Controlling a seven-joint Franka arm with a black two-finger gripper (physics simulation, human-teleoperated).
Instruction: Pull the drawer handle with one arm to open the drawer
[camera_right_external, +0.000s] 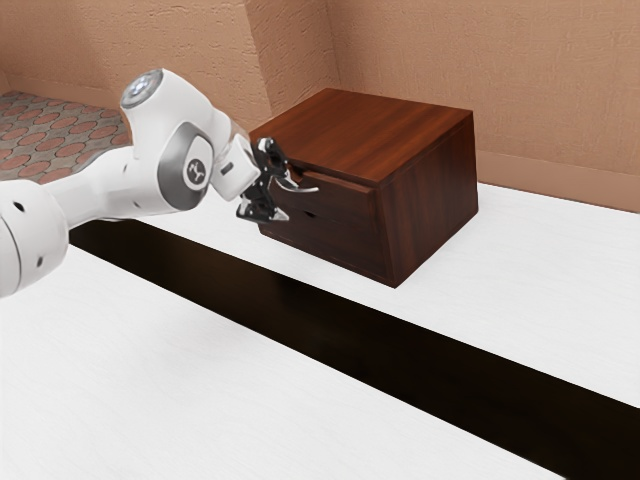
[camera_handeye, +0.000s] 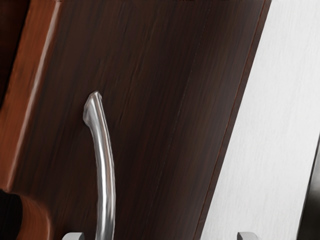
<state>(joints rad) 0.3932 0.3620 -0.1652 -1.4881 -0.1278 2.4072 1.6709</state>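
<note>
nearest the exterior camera, the white arm (camera_right_external: 90, 200) comes in from the exterior view's left; a small dark emblem (camera_right_external: 197, 170) on its grey joint cap is too small to read. the gripper (camera_right_external: 277, 185) sits at the front of the wooden cabinet (camera_right_external: 400, 150) with its fingers spread wide, one above and one below the silver drawer handle (camera_right_external: 291, 180). in the wrist view the curved drawer handle (camera_handeye: 102, 170) lies between two grey fingertips (camera_handeye: 74, 235), close to one and well apart from the other; i cannot tell whether either touches it. the drawer (camera_right_external: 340, 200) is in the cabinet's upper part, with a thin dark line under the top board. the cabinet stands on a white table (camera_right_external: 530, 260), near a dark band (camera_right_external: 400, 360) crossing it diagonally; open white surface lies at the exterior view's right and lower left
</note>
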